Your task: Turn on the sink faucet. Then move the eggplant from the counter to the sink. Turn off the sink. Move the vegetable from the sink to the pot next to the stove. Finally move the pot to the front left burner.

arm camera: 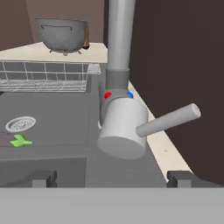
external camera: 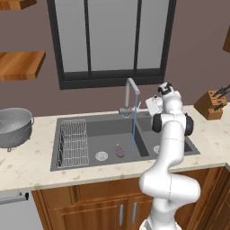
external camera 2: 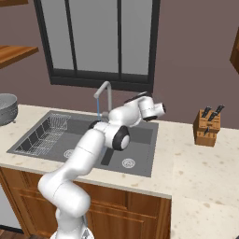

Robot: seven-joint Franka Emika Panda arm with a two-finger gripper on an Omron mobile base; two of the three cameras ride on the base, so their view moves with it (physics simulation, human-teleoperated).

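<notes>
Our end effector, released with jaws wide, faces the faucet lever at the sink's back edge. Water runs; the eggplant lies in the left basin. We judge shut-off, pot and burner remain.

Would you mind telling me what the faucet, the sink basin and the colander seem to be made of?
The faucet looks like brushed grey metal: smooth, matte, evenly shaded spout and lever. The sink seems dark grey matte composite or coated steel; its flat, unreflective walls leave that open. The colander appears to be silver metal, given its dotted perforated wall and pale sheen.
</notes>
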